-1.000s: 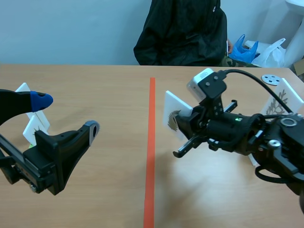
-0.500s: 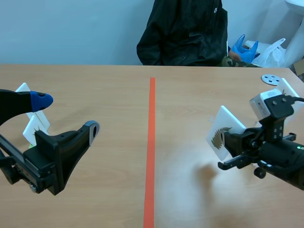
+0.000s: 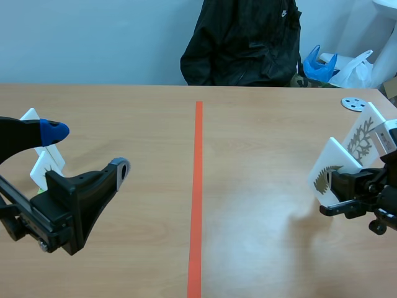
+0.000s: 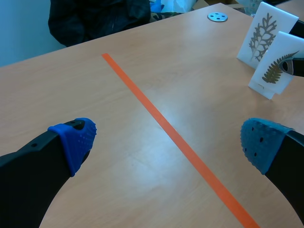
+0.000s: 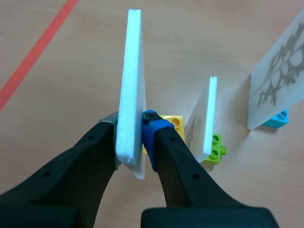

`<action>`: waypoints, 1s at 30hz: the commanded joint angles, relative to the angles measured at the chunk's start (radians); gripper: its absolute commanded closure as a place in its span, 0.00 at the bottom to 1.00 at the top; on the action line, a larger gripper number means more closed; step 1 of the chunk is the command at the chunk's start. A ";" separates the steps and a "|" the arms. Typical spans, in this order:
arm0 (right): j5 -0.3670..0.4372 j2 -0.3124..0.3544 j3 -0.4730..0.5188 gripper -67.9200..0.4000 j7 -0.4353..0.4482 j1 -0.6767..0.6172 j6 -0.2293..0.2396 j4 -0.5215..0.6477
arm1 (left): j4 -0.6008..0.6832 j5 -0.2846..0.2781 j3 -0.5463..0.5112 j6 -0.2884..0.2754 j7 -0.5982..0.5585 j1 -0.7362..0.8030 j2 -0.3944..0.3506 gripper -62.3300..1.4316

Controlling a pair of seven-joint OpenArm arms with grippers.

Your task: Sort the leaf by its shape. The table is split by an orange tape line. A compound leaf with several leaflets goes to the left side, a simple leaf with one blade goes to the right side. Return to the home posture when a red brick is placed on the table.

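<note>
1. The right gripper (image 5: 130, 137) pinches a white foam leaf card (image 5: 132, 85) between its two pads, the fingers pressed flat on both faces near the card's lower edge
2. In the scene view that leaf card (image 3: 332, 169) sits tilted in the right gripper (image 3: 338, 194), well to the right of the orange tape line (image 3: 197, 186) and near the table's right edge; I cannot tell whether it touches the table
3. From the left wrist view the held card shows a fern-like leaf with many small leaflets along one stem
4. Just behind it stands a second card (image 3: 365, 133) with a pale branching leaf
5. The right wrist view shows a thin card (image 5: 206, 118) seated edge-on in a green brick (image 5: 214, 147), and a card with a grey branching print (image 5: 280, 76) seated in a blue brick (image 5: 278, 118)
6. A yellow brick (image 5: 171, 122) shows just past the blue-padded finger; whether it carries the held card is hidden
7. The left gripper (image 3: 87, 149) hangs on the left side with its fingers spread wide, nothing between them
8. Two white cards (image 3: 44, 162) stand just behind it
9. A grey holed disc (image 3: 355, 103) lies at the far right, and a person in a black jacket (image 3: 242, 37) sits across the table
</note>
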 commanded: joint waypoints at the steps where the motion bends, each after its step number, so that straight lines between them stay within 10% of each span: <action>1: 0.011 0.008 -0.003 0.96 0.026 0.010 -0.005 -0.016 | 0.002 -0.010 -0.005 -0.002 -0.015 -0.003 0.003 0.00; 30: -0.012 0.006 -0.003 0.93 0.066 0.056 -0.035 -0.141 | 0.002 -0.010 -0.005 -0.002 -0.015 -0.003 0.003 0.00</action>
